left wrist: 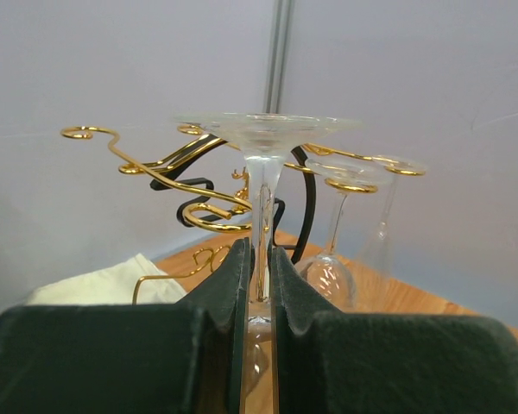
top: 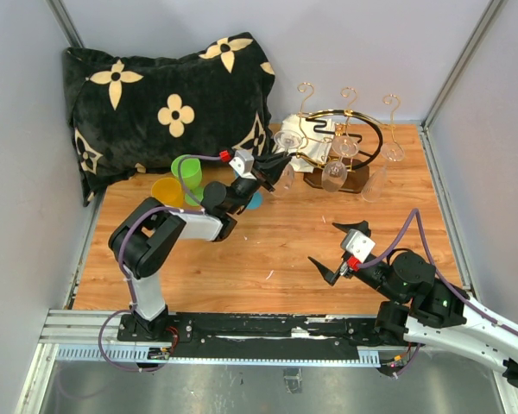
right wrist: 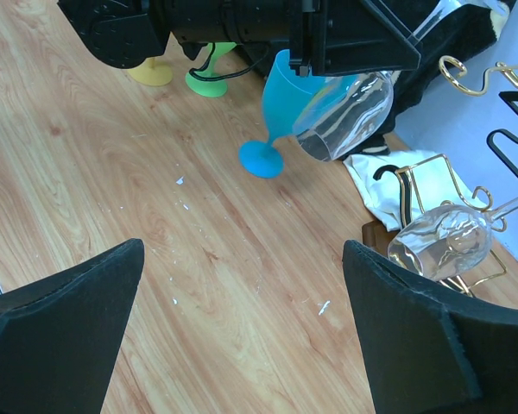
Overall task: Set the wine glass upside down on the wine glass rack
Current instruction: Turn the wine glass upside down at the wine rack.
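Observation:
My left gripper (top: 272,164) is shut on the stem of a clear wine glass (top: 286,175), held upside down with its foot uppermost, just left of the wine glass rack (top: 345,147). In the left wrist view the stem (left wrist: 261,207) stands between the pads (left wrist: 229,285), and the foot (left wrist: 268,129) is level with the rack's gold hooks (left wrist: 164,177). The rack has a black ring and a dark wooden base (top: 356,183). Two other glasses (top: 334,174) hang on it. My right gripper (top: 337,250) is open and empty over the bare wood (right wrist: 242,328). The held glass's bowl (right wrist: 345,112) shows in the right wrist view.
A black flowered pillow (top: 164,95) lies at the back left. Green (top: 186,168), yellow (top: 167,191) and blue (right wrist: 281,103) plastic goblets stand by the left arm. A white cloth (top: 315,131) lies behind the rack. Grey walls close in the wooden table.

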{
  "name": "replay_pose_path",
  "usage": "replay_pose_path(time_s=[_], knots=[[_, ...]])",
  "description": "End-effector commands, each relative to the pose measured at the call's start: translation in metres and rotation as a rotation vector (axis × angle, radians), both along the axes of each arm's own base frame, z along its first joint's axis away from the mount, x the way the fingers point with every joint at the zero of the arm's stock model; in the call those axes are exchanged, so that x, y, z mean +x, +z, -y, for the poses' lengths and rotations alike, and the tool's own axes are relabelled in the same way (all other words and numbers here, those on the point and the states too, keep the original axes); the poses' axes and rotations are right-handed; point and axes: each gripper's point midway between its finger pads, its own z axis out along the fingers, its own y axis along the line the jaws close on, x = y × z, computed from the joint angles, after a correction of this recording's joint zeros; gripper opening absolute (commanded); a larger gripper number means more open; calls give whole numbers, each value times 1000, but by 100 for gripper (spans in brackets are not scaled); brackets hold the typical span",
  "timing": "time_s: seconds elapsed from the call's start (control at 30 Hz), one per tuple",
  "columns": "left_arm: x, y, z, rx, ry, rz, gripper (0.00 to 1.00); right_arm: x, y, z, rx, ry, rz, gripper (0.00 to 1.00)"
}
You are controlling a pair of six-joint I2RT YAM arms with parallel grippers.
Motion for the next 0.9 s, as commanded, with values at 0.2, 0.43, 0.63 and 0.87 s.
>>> replay_pose_path(time_s=[0.2, 0.43, 0.63, 0.87], knots=[[16, 19, -1, -70, 6, 73, 0, 5, 1, 6, 5, -40, 0, 98], [26, 13, -3, -75, 10, 63, 0, 6, 0, 7, 1, -45, 2, 98], [40, 9, 3, -55, 16, 57, 0, 6, -2, 7, -4, -47, -2, 99], [52, 4, 7, -58, 7, 47, 0, 6, -2, 8, -5, -50, 0, 99]])
